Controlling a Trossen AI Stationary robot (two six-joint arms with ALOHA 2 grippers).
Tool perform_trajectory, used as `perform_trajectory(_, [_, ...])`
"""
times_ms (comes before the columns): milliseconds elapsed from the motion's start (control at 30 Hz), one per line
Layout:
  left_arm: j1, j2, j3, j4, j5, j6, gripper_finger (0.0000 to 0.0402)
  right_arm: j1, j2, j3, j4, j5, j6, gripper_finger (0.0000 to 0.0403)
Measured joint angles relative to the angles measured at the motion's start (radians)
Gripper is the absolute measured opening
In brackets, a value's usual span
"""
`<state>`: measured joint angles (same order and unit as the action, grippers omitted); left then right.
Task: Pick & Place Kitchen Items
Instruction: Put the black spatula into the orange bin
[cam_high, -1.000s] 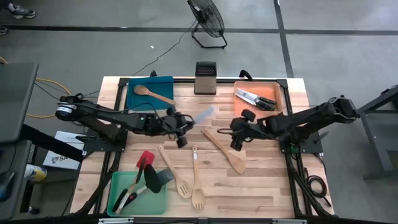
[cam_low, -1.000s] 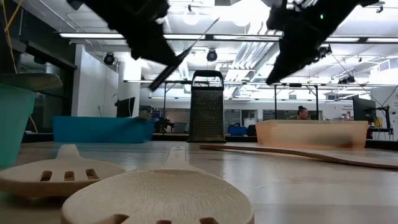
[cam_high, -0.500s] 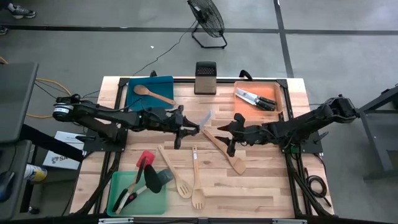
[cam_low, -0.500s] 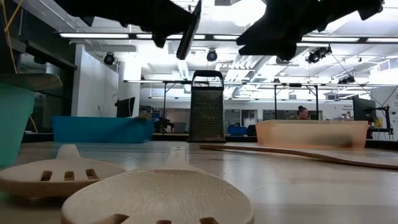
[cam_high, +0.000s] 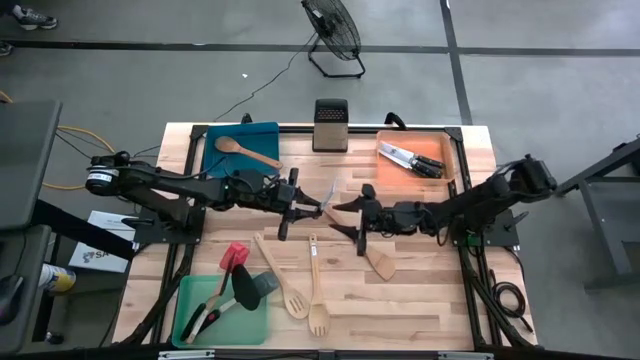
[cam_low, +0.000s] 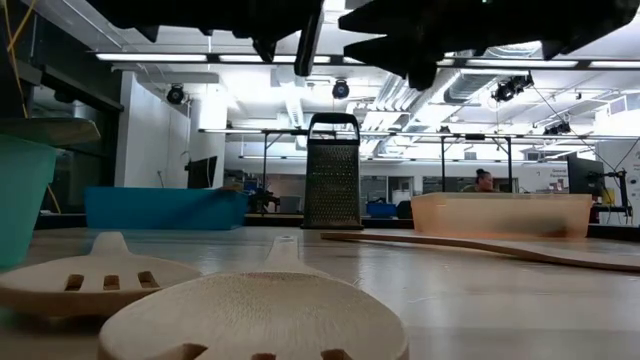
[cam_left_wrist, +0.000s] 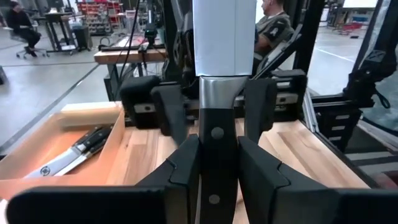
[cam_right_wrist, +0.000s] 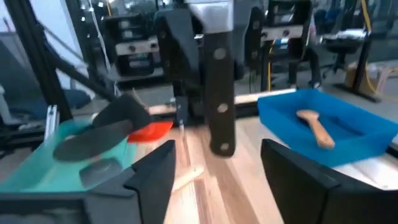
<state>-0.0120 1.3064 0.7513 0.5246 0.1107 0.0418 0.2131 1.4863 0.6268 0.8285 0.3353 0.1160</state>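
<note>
Above the table's middle, my left gripper (cam_high: 304, 210) is shut on a steel knife (cam_high: 328, 192) with a black riveted handle (cam_left_wrist: 215, 134). The blade (cam_left_wrist: 224, 37) points up and leans toward the far edge. My right gripper (cam_high: 346, 218) faces it from the right, level and open. Its two fingers (cam_left_wrist: 171, 115) stand on either side of the knife without touching it. Seen from the right wrist, the handle (cam_right_wrist: 221, 93) hangs ahead of the open right gripper (cam_right_wrist: 217, 165). My left gripper pinches the knife's black handle (cam_left_wrist: 214, 165) around its middle between its two fingers. The fingers come in level from the table's left and lie across the handle. The knife is lifted clear, blade up, with the handle's butt end (cam_right_wrist: 222, 146) free below the fingers.
A metal grater (cam_high: 330, 125) stands at the far edge between a blue tray (cam_high: 215, 160) holding a wooden spoon and an orange tray (cam_high: 450, 150) holding knives. Wooden utensils (cam_high: 300, 290) and a wooden spatula (cam_high: 372, 255) lie below the grippers. A green tray (cam_high: 190, 300) with spatulas sits near left.
My right gripper has moved toward the table's left, up to the knife, and has tipped from pointing down to level. My left gripper has tipped up to level, swinging the knife from a slant toward the far right to nearly upright.
</note>
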Motion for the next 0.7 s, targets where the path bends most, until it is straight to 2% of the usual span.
perform_trajectory(267, [0.000,0.000,0.000,0.006,0.016,0.013,0.0077,-0.028,0.114,0.042,0.126,-0.023,-0.020,0.0295])
perform_trajectory(500, [0.000,0.000,0.000,0.007,0.016,0.016,0.0077,-0.046,0.212,0.128,0.193,-0.062,-0.050,0.0298])
perform_trajectory(700, [0.000,0.000,0.000,0.008,0.035,0.015,0.0077,-0.068,0.227,0.154,0.172,-0.079,-0.035,0.0295])
